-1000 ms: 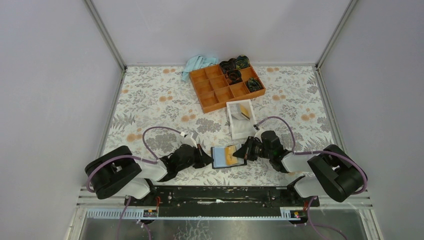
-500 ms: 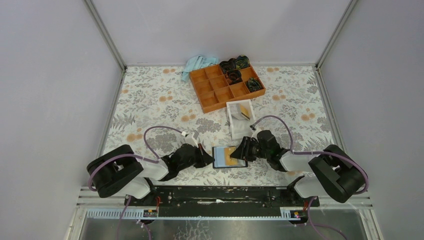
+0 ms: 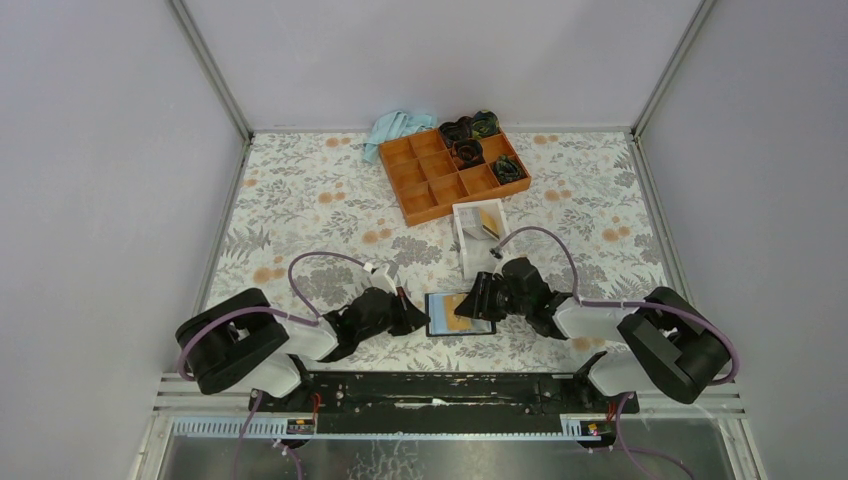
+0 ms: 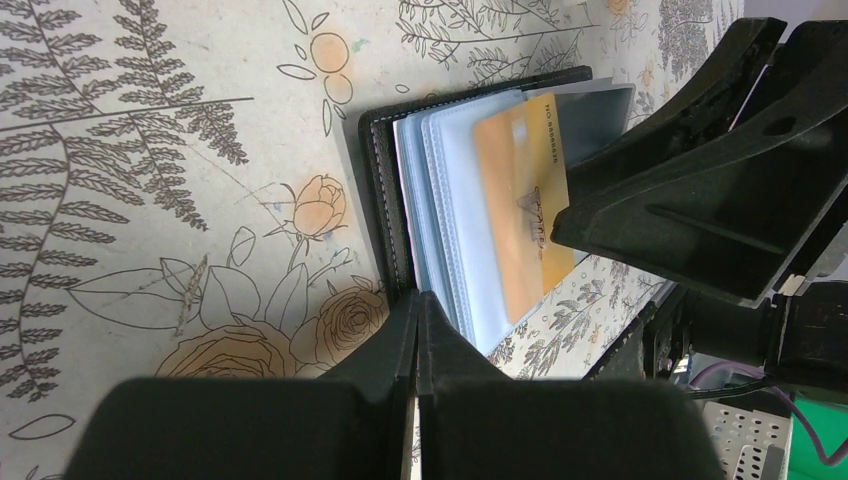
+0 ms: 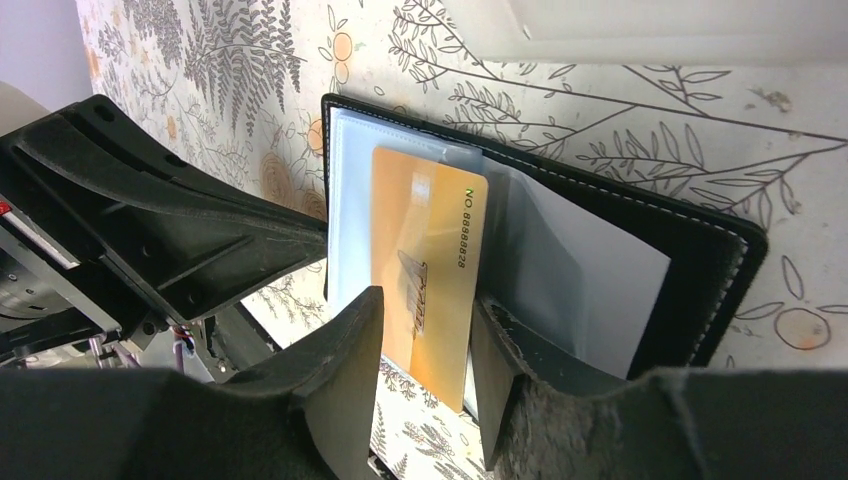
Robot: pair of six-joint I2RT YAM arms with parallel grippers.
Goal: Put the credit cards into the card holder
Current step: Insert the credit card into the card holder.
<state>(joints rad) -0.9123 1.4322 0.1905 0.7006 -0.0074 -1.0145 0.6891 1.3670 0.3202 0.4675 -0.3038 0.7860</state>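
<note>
The card holder (image 3: pixel 440 322) lies open on the table between both arms, its black cover (image 5: pixel 715 270) and clear sleeves facing up. One orange credit card (image 5: pixel 425 240) lies on the sleeves, its far end apparently tucked under a clear flap. My right gripper (image 5: pixel 425 305) is open, its fingers standing on either side of the card's near end without pinching it. My left gripper (image 4: pixel 418 300) is shut, its tips pressed at the card holder's (image 4: pixel 385 190) stitched edge. Seen from the left wrist, the card (image 4: pixel 520 190) runs under the right gripper's fingers (image 4: pixel 690 200). Another credit card (image 3: pixel 489 222) leans inside the white box.
A white open-topped box (image 3: pixel 470 255) stands just behind the card holder. Behind that is an orange compartment tray (image 3: pixel 455 172) with dark items in its far cells, and a blue cloth (image 3: pixel 398 127) at the back edge. Grey walls close in both sides.
My right gripper has opened and let go of the orange card, which now rests on the card holder's sleeves. It has also shifted a little left. The left arm has stayed put.
</note>
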